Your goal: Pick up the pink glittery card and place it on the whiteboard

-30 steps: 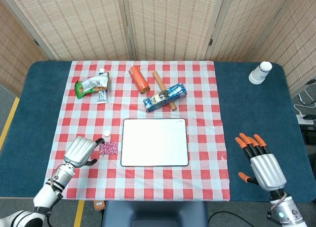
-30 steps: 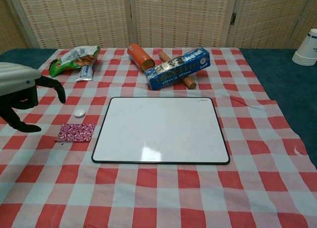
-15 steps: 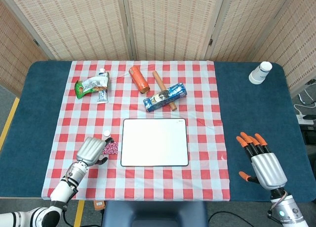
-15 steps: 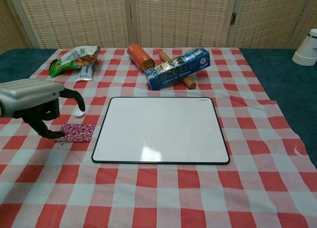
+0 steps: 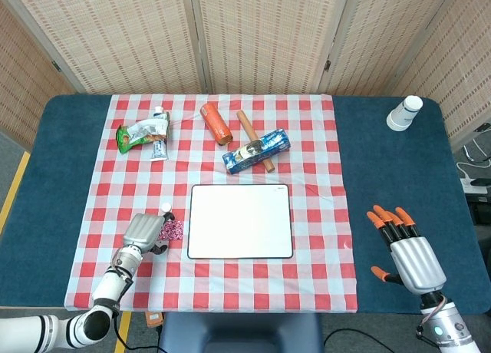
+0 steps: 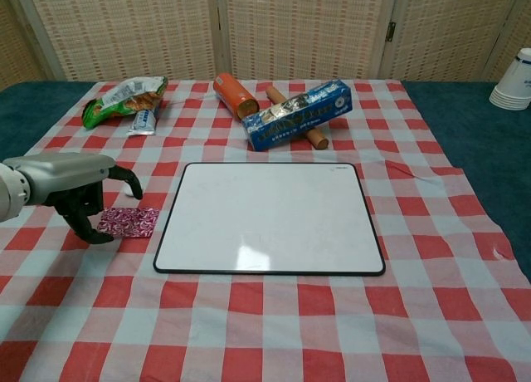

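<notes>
Views: head view shows both hands and the whole table (image 5: 46,176); chest view shows only the left hand and the cloth area at closer range.
Left hand (image 6: 79,191): silver shell, dark curled fingers (image 6: 129,180); it sits at the left end of the pink glittery card (image 6: 127,222), fingers arched over the card's left part, one lower fingertip down at the card's near-left corner. Whether the card is gripped, cannot tell. In head view the hand (image 5: 143,232) covers only the left part of the card (image 5: 173,229).
Right hand (image 5: 405,255): head view only; silver back, orange-tipped fingers spread apart, holding nothing, over the blue table surface at near right.
Card position: flat on the checked cloth (image 6: 415,257), just left of the whiteboard (image 6: 270,218), not on it.
Whiteboard: flat rectangle, rounded corners, thin dark frame, glossy white face.
Cloth: red-and-white check, slightly creased at right.
Far items: green crinkled snack bag (image 6: 124,95); white tube (image 6: 143,121) beside it; orange cylinder (image 6: 233,95) lying down; blue foil-look box (image 6: 299,114) lying across a wooden rolling pin (image 6: 314,139).
Small item: white round cap (image 5: 166,208), head view, just far of the left hand.
Far right: white paper cups (image 5: 404,113), stacked.
Backdrop: woven reed screen panels (image 5: 253,31).
</notes>
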Robot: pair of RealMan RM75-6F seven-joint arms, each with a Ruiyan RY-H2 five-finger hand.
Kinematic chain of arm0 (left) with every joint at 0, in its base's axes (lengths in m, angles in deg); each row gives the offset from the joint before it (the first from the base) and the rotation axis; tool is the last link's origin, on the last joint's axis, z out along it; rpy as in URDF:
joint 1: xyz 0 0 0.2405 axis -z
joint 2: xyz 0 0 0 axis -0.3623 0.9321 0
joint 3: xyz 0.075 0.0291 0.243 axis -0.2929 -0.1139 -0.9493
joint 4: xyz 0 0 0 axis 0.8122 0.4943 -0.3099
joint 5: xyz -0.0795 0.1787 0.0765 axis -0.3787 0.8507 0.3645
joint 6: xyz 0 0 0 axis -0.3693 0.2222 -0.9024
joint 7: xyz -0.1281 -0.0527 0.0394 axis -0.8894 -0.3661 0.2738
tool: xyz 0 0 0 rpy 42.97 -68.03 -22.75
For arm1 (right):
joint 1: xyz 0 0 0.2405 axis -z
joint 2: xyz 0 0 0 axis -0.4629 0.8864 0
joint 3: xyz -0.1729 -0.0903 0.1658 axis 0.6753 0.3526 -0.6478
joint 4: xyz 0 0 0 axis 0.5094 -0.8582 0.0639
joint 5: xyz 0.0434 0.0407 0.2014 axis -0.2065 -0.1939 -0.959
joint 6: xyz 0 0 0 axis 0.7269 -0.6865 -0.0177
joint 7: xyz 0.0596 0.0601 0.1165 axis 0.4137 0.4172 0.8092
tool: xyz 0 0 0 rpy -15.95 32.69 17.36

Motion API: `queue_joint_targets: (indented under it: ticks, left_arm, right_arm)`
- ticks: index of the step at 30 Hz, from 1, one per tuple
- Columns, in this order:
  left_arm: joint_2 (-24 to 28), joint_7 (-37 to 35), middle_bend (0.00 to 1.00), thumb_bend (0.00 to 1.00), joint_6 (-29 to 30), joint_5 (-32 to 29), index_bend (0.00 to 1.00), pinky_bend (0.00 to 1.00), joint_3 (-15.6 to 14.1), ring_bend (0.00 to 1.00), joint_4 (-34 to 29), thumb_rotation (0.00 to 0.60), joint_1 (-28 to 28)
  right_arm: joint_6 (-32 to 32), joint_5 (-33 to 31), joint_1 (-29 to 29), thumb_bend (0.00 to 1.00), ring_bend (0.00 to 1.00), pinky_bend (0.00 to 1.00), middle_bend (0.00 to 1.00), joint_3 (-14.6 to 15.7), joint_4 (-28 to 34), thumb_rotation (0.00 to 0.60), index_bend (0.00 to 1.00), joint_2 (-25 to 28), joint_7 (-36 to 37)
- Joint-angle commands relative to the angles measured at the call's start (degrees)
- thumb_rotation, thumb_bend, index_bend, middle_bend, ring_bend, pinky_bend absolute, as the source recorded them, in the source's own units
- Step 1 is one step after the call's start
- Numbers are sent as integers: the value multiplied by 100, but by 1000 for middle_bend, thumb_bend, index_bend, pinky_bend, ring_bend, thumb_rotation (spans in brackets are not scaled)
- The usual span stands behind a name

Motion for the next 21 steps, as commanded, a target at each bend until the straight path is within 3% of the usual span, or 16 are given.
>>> queue_joint_targets:
  ticks: [1,10,21]
  left_arm:
    - [-6,78,966,263,67,-247,250,978,0,1000,-16,600,110]
    - [-125,379,978,262,720,-989,262,979,98,1000,-338,600,342]
    - [-266,264,975,235,815,-1182,258,979,145,1000,-313,600,452]
  right_arm:
    - [11,-14,-6,45,0,0,6,-5,2,600,0,2,4]
    - [51,-64,-24,46,0,0,7,-16,7,600,0,5,4]
    - [74,-75,-39,46,0,0,7,-16,-1,600,0,21,43]
